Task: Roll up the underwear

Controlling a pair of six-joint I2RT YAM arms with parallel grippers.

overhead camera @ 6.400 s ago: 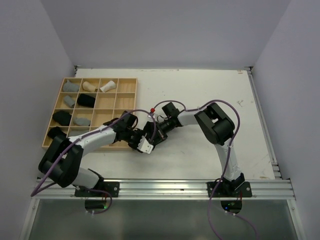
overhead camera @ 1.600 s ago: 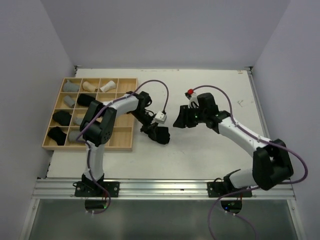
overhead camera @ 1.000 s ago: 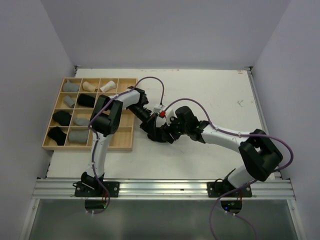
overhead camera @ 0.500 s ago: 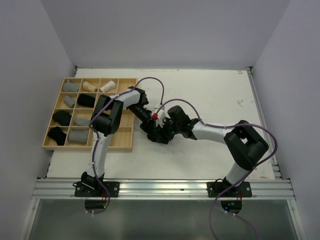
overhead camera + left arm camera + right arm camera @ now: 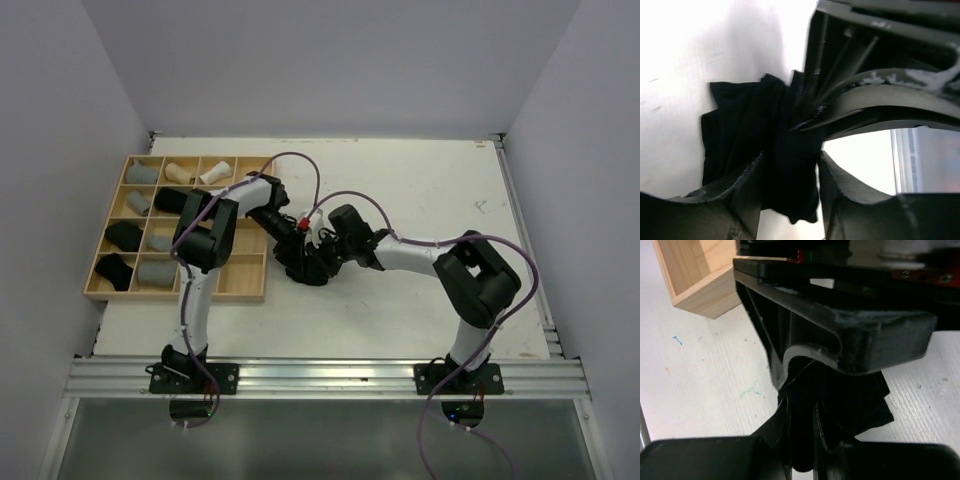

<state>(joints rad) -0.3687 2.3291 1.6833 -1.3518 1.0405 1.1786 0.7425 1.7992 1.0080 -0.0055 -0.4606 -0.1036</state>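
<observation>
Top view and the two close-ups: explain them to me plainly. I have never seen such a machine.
Two robot arms are bolted to a white table. The top view looks down on both: left arm, right arm. Each close-up comes from a camera on one wrist. On the table lies a wooden tray holding rolled underwear. Beside it both arms meet at a piece of black underwear. The right jaws are pinched shut on it; the left jaws stand either side of it, and whether they grip is unclear.
</observation>
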